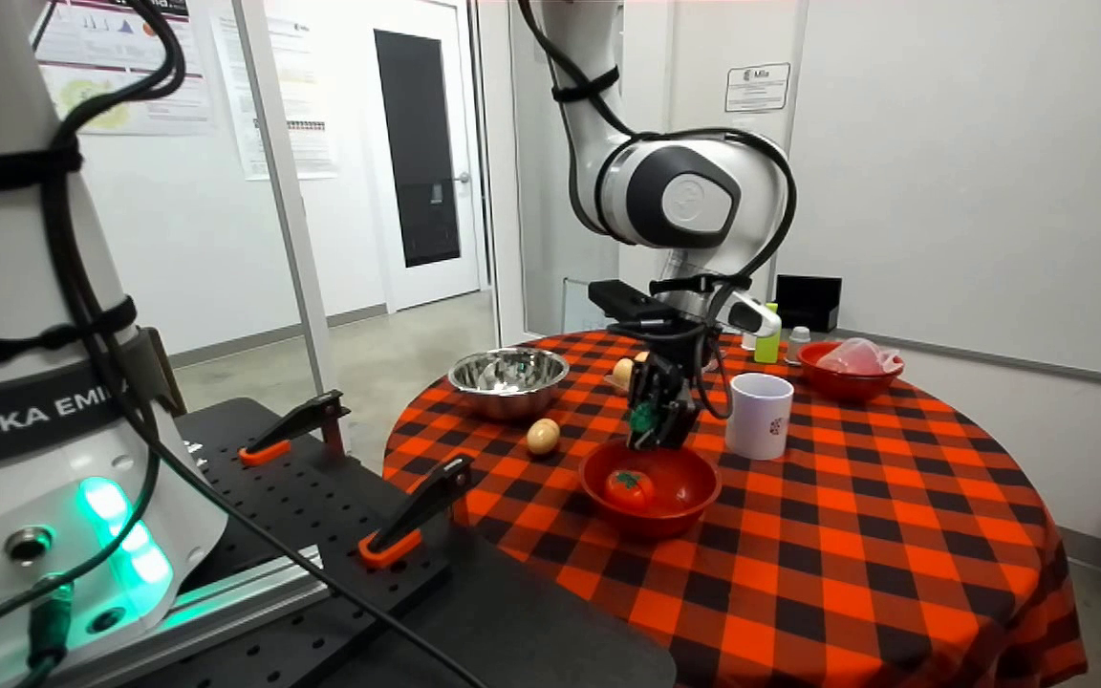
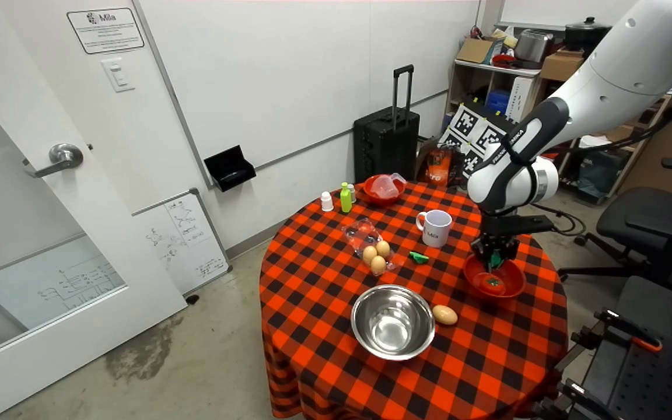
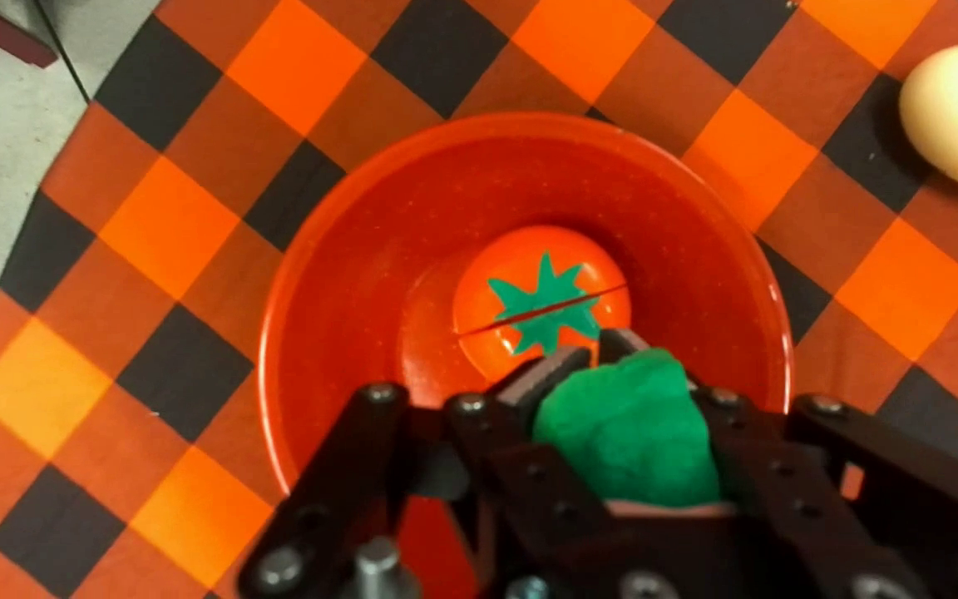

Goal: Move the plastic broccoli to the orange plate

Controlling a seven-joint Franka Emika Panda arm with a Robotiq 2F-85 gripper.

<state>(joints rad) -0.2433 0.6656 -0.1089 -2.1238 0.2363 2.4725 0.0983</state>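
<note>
The robot gripper, clamped firmly on the plastic broccoli, hangs above a red-orange dish, presumably the orange plate of the task. A toy tomato lies inside the dish. A white mug and a loose egg rest near it on the checked tablecloth, a silver bowl farther out. The pickup is done and, from here, the carry looks nearly complete; lowering the broccoli and letting go are left.

Broccoli between the jaws — above the plate on the table.
In an exterior view, tomato in the plate — mug behind right, egg behind left, bowl behind the egg.
</note>
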